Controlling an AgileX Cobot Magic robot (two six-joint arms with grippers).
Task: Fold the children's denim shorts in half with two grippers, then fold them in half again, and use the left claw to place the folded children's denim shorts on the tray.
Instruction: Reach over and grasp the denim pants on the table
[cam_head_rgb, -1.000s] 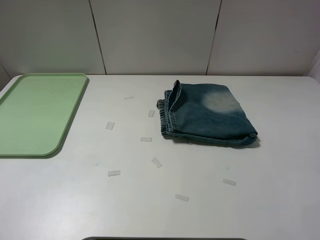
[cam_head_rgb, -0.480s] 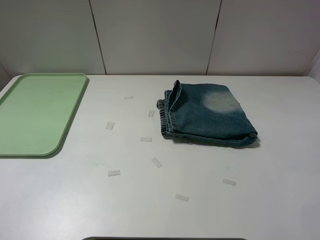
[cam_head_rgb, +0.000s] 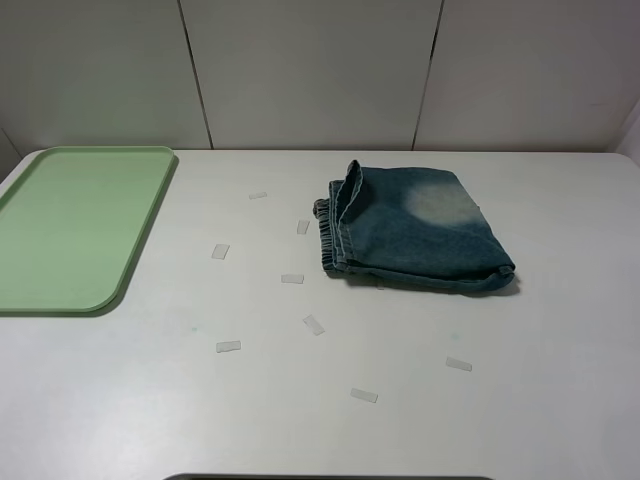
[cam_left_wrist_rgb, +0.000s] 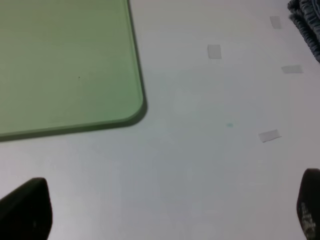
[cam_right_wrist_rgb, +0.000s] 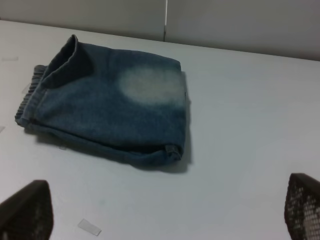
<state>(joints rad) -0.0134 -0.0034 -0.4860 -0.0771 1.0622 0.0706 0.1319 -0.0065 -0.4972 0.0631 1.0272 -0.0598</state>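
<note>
The children's denim shorts lie folded into a compact bundle right of the table's middle, with a pale bleached patch on top and the gathered waistband toward the left. In the right wrist view the shorts lie ahead of my right gripper, which is open with nothing between its fingers. The pale green tray sits bare at the far left. My left gripper is open over bare table near the tray's rounded corner, and a sliver of the shorts shows at that frame's edge. Neither arm appears in the high view.
Several small pale tape strips are scattered on the white table between the tray and the shorts and toward the front. Grey wall panels close off the table's far side.
</note>
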